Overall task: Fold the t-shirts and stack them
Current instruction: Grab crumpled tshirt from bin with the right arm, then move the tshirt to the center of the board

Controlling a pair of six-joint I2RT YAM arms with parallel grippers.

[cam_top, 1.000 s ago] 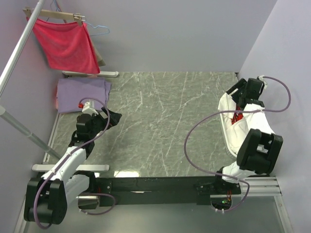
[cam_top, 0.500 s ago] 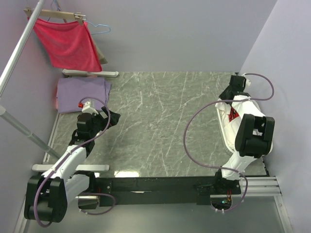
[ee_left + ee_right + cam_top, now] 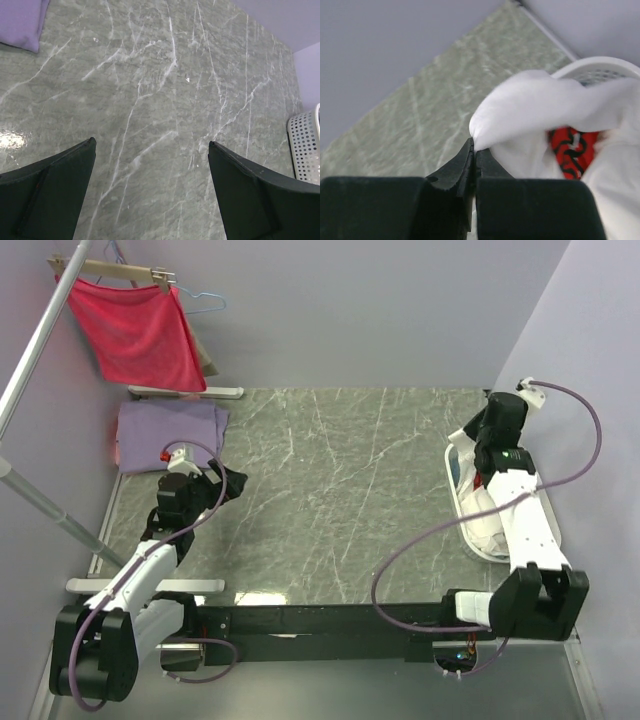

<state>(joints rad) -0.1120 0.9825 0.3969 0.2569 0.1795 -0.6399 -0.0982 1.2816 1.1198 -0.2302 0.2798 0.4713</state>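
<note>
The white t-shirt (image 3: 540,100) with a red chest print (image 3: 570,145) lies bunched in the white laundry basket (image 3: 600,67) at the table's right edge. My right gripper (image 3: 475,144) is shut on a fold of this shirt and holds it over the basket's far end (image 3: 474,452). A folded lavender t-shirt (image 3: 168,432) rests at the far left of the table and shows as a corner (image 3: 17,20) in the left wrist view. My left gripper (image 3: 232,483) hovers just right of it, open (image 3: 152,145), with only bare marble between its fingers.
A red cloth (image 3: 140,330) hangs from a wooden hanger on a slanted rack pole (image 3: 40,340) at the back left. The slotted basket (image 3: 462,515) hugs the right wall (image 3: 306,145). Grey marble tabletop (image 3: 340,490) spans the middle.
My right gripper has closed on the white t-shirt's fold, and its arm has swung over the basket. The left arm has stayed still.
</note>
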